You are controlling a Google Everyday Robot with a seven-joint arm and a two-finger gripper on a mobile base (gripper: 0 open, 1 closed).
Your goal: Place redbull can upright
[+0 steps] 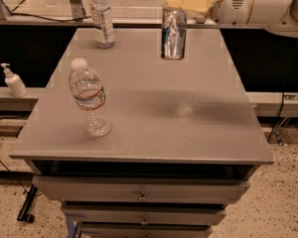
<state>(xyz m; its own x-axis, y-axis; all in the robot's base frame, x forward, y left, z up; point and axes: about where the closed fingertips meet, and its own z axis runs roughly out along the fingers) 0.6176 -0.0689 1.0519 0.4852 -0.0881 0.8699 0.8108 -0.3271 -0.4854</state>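
1. The can [174, 33] is seen held upright in the air near the far edge of the table [188, 113], a little right of the middle.
2. Its top is pinched by the gripper [175, 4], which reaches in from the right at the end of the white arm [258, 4]. The pale fingers are closed on the rim, so the body hangs straight below them.
3. A grip from the side is judged to suit the task, since the base is left free to meet the surface flat.
4. The base is not yet touching the tabletop; it hangs well clear of it.
5. The far edge lies just behind the can, so little room is left on that side, and a tip backward is judged the main risk on release.
6. A water bottle [102, 19] stands at the far left corner, well apart from the can. A second water bottle [91, 98] stands near the front left.
7. The middle and right of the tabletop are left open, giving room for the arm to be drawn back to the right or upward.
8. A soap dispenser [12, 81] rests on a ledge off the left side, outside the working area.
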